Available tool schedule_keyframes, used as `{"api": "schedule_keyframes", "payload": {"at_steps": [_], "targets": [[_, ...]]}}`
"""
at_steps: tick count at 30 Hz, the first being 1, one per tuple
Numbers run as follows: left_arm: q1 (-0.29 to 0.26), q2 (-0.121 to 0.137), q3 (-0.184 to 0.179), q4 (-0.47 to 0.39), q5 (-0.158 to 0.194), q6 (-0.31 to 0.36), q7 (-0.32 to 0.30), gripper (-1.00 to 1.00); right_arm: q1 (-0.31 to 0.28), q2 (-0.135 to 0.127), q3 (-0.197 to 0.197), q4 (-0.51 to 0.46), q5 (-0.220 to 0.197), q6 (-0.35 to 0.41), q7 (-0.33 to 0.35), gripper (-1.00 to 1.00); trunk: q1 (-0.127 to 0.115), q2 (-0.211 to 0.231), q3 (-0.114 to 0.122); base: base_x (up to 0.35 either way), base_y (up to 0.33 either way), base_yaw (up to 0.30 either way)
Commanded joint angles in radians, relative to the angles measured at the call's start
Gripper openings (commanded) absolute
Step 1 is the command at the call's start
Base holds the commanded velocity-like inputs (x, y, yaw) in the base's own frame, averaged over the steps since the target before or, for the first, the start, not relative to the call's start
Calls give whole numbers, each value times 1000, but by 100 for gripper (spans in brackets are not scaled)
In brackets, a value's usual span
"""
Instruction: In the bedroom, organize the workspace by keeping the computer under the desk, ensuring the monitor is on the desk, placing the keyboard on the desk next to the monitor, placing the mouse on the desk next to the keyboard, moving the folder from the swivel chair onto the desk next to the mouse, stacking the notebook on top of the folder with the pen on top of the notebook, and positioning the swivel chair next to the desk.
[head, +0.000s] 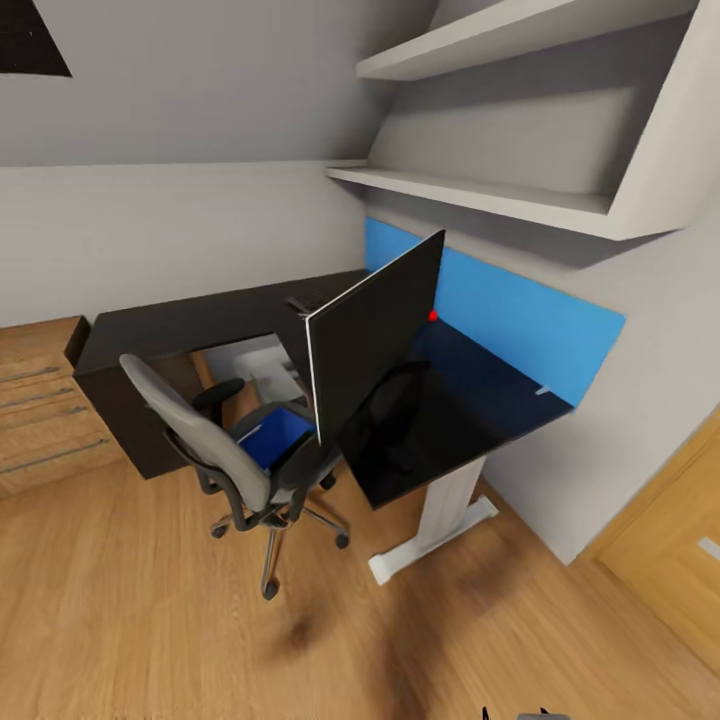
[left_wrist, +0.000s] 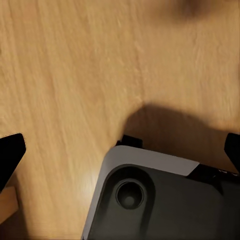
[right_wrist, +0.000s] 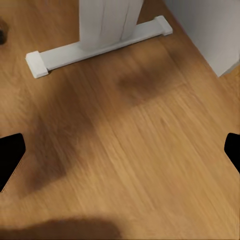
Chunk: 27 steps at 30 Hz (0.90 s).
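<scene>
I read the step in hand as the approach to fetch the folder (head: 272, 440), which lies flat on the seat of the swivel chair (head: 225, 450), a blue patch half hidden behind the grey backrest. The chair stands just off the counter (head: 200, 320), its back turned toward me, so reaching over the backrest looks awkward; I would rather bring the base round to the open side of the seat, between chair and counter edge, before lowering an arm.

The monitor (head: 375, 335) stands on the glossy black top, angled, its near edge just above the seat. That edge is what I would watch: an arm swinging in from the right could clip it. Behind the monitor a dark flat shape on the counter is probably the keyboard (head: 312, 297), though it is too small for me to be sure. The white leg of the counter (right_wrist: 107, 22) and its foot bar sit on the wood floor (head: 480, 640) ahead of my right arm, so I would keep the base clear of that bar as I roll in.

Both sets of jaws hang spread wide over bare floor, holding nothing: the left gripper (left_wrist: 120, 150) and the right gripper (right_wrist: 120, 155) show only their dark fingertips at the frame edges. I would keep them open until I am over the seat.
</scene>
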Motion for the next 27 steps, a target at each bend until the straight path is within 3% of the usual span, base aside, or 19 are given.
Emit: {"api": "schedule_keyframes", "payload": {"at_steps": [1,9,18,27], "targets": [[-1,1,-8,1,5,-4,6,100,0,1,-4,0,11,-2,-6,100,0,-1,-1,0,0,277],[-1,7,-7,0,5,-7,5,100,0,0,-4,0,10,-4,-6,100,0,-1,-1,0,0,274],[-1,5,-6,0,1,-8,9,100,0,5,-6,0,5,-4,-4,100,0,-1,-1,0,0,53],[-1,3,-7,0,-1,-6,10,100,0,6,-9,0,3,-3,-4,100,0,-1,-1,0,0,205]]}}
